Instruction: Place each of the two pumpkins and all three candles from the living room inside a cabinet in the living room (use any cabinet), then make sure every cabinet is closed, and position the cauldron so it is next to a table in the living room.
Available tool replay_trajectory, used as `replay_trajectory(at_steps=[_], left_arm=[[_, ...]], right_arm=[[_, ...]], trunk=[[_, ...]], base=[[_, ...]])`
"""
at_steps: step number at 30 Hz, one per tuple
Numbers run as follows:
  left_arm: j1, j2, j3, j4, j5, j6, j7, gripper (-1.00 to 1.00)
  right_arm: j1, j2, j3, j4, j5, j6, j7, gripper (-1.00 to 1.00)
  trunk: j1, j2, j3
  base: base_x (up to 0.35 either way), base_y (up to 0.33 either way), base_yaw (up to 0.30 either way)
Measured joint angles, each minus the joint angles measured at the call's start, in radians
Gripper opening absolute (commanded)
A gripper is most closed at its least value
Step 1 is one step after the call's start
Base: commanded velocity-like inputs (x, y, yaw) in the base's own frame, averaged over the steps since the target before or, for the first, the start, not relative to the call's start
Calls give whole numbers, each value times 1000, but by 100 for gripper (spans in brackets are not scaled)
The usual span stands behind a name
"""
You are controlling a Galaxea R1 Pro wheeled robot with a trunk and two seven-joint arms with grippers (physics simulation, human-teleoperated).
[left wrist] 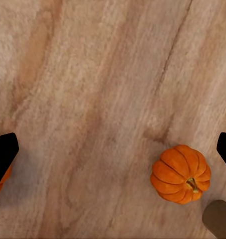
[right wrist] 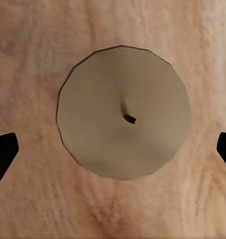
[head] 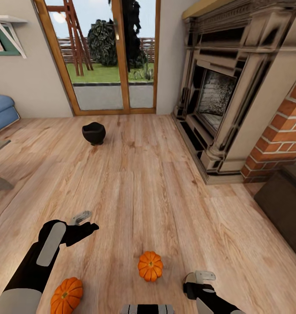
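Two ribbed orange pumpkins sit on the wood floor: one (head: 66, 295) beside the left arm, one (head: 150, 265) between the arms. Left gripper (head: 83, 222) and right gripper (head: 199, 281) are both spread wide, holding nothing. Right wrist view shows a round beige candle (right wrist: 123, 112) from above, under the right gripper; farther off, black cauldron (head: 93, 133) stands near the glass door (head: 102, 56).

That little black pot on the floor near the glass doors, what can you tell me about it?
The cauldron is a small, round, black pot with a wide open mouth and a slightly uneven rim. Its surface looks dull and dark, like iron. It stands upright on the wooden floor, by itself, in front of the glass doors and left of the fireplace. Nothing touches it but the floor. What is inside is too dark to tell. Both pumpkins lie far nearer the robot.
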Motion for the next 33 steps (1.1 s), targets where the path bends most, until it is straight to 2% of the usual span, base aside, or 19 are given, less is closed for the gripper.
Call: replay_trajectory(at_steps=[8,22,31,33], left_arm=[[0,0,0,0,0,0,0,100],[0,0,0,0,0,0,0,100],[0,0,-1,0,0,0,0,100],[0,0,-1,0,0,0,0,100]], right_arm=[[-3,-3,0,3,0,2,2,100],[-9,-1,2,-3,2,1,3,100],[-31,-2,1,-3,2,-2,3,100],[-36,-2,1,-4,2,-2,3,100]], trunk=[[28,-51,-26],[28,-51,-26],[32,-53,-60],[32,-53,-61]], base=[[0,0,0],[0,0,0],[0,0,0],[0,0,0]])
